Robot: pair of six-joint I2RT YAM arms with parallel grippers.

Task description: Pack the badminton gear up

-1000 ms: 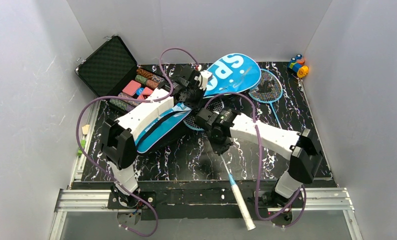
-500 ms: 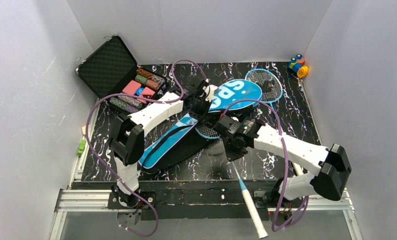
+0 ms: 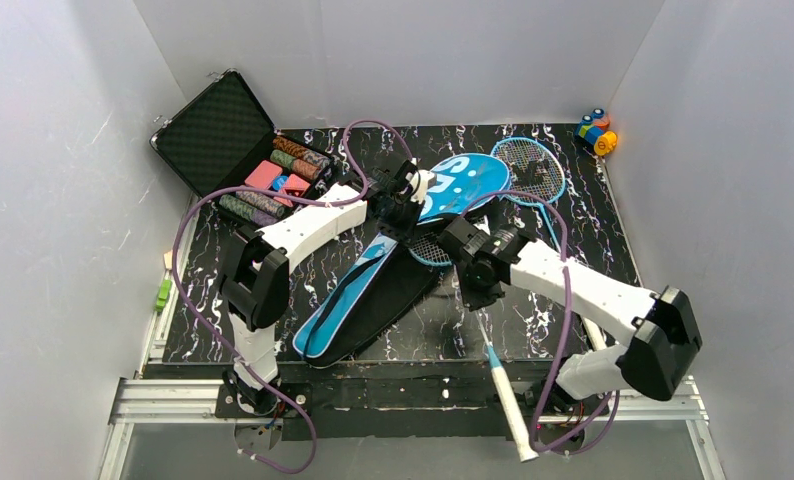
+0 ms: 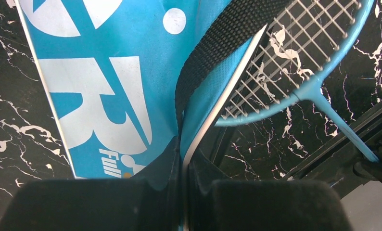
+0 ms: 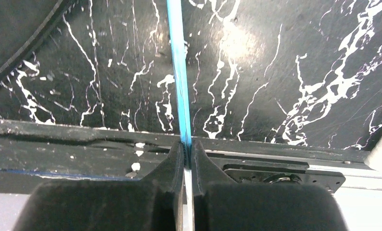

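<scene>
The big blue bag (image 3: 368, 290) lies diagonally across the black table. My left gripper (image 3: 405, 205) is shut on the bag's opening edge (image 4: 198, 120), beside its black strap (image 4: 218, 53). My right gripper (image 3: 478, 285) is shut on the thin blue shaft (image 5: 179, 72) of a racket. That racket's head (image 3: 431, 250) sits at the bag's mouth and partly under its flap, and it also shows in the left wrist view (image 4: 295, 57). Its white handle (image 3: 508, 415) sticks out over the front rail. A second racket (image 3: 528, 168) lies at the back right. No shuttlecocks show.
An open black case of coloured chips (image 3: 223, 140) stands at the back left. A small orange-and-blue toy (image 3: 595, 132) sits in the back right corner. A white strip (image 3: 593, 332) shows under my right arm. The metal rail (image 3: 373, 395) runs along the front edge.
The bag's lettered flap has dropped from raised to nearly flat. My right arm has swung right and carried the racket with it, head toward the bag's mouth. The second racket is more exposed.
</scene>
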